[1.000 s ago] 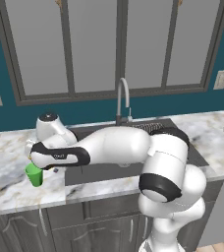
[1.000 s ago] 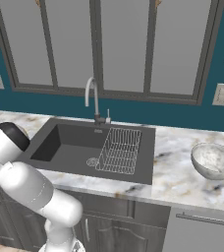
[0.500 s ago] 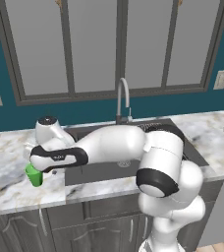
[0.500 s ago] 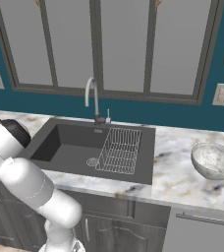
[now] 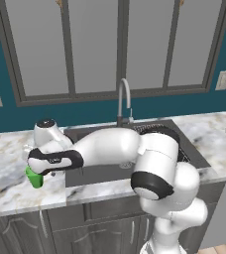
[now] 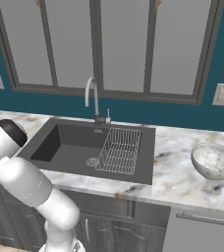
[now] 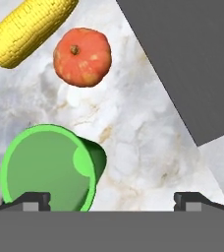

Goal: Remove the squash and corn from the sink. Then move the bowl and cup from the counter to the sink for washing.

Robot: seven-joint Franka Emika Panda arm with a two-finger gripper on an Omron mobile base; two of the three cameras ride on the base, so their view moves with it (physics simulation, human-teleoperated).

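Orange squash (image 7: 82,56) and corn (image 7: 29,32) are laid ahead of the spread, empty gripper (image 7: 112,199); cup (image 7: 50,167) and bowl (image 6: 214,160) are left unmoved.

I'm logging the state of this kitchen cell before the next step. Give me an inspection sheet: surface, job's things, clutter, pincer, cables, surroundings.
Surface: marbled counter, dry-looking and unmarked.
Job's things: cup upright on the counter left of the sink; squash and corn on the counter beyond it, apart from each other; bowl on the counter right of the sink; sink holds a wire rack.
Clutter: nothing seen.
Pincer: pincer open, over the cup, one fingertip by its rim, nothing held.
Cables: nothing seen.
Surroundings: faucet, window, teal wall, wall outlet.
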